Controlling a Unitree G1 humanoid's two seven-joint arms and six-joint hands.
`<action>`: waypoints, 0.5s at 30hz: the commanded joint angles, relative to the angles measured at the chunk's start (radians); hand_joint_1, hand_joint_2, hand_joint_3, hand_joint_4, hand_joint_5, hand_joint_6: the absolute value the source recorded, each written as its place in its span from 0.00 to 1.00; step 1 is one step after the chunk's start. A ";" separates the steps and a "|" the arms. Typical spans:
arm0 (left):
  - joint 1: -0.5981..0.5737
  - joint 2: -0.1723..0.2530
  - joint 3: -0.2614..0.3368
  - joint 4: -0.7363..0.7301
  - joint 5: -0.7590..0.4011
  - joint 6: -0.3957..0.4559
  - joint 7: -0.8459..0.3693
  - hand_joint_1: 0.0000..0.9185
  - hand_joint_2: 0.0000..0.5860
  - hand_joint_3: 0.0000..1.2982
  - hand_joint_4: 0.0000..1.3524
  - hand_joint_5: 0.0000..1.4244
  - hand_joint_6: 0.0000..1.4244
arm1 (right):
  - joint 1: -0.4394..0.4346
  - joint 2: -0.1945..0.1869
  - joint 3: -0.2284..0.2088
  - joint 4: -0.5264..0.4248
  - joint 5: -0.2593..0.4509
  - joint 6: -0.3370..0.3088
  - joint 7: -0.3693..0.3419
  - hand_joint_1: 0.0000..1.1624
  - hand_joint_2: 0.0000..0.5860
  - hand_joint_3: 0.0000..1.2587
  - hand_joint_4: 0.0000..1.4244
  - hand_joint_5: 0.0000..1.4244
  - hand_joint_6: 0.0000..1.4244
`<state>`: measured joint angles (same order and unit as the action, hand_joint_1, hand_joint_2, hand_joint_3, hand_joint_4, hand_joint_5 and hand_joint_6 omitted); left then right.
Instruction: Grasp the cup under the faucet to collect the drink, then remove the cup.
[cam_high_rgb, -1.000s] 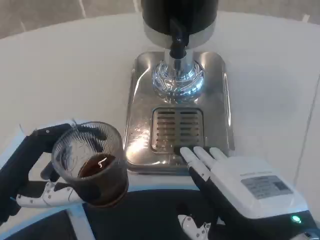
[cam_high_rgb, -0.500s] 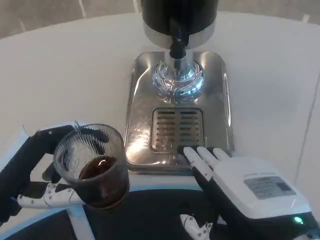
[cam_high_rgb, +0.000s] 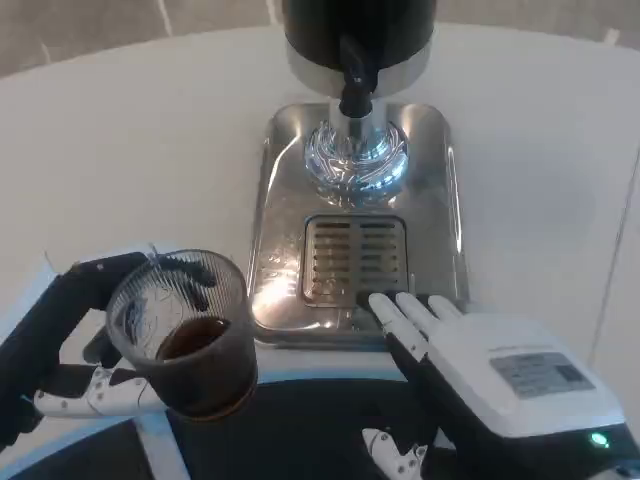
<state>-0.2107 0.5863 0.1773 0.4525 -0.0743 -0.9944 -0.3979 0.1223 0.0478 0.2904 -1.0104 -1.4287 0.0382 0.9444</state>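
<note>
A clear ribbed cup (cam_high_rgb: 180, 330) with dark drink in the bottom is held by the left hand (cam_high_rgb: 75, 340), whose fingers (cam_high_rgb: 185, 268) are wrapped around it. The cup is kept at the near left, well apart from the black faucet (cam_high_rgb: 355, 95). The right hand (cam_high_rgb: 480, 365) is held flat, holding nothing, with its fingers straight and a little apart. Its fingertips (cam_high_rgb: 385, 305) are well above the front edge of the shiny metal tray (cam_high_rgb: 285, 220) on the white tabletop (cam_high_rgb: 130, 150).
</note>
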 joint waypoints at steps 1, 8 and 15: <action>0.001 0.001 0.015 -0.008 -0.032 -0.003 0.005 0.63 0.08 0.75 0.87 0.94 1.00 | 0.008 0.008 -0.006 -0.002 0.007 -0.011 -0.002 0.27 0.97 0.00 0.00 0.00 0.00; 0.003 -0.001 0.014 -0.015 -0.028 0.001 0.006 0.63 0.07 0.75 0.87 0.94 1.00 | 0.017 0.007 -0.012 -0.009 0.016 -0.012 -0.001 0.27 0.97 0.00 0.00 0.00 0.00; 0.007 0.001 0.014 -0.020 -0.027 0.004 0.006 0.63 0.06 0.75 0.87 0.94 1.00 | 0.018 0.012 -0.012 -0.012 0.016 -0.011 0.000 0.27 0.97 0.00 0.00 0.00 0.00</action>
<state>-0.2090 0.5862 0.1775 0.4517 -0.0743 -0.9889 -0.3979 0.1302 0.0493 0.2799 -1.0105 -1.4244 0.0380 0.9443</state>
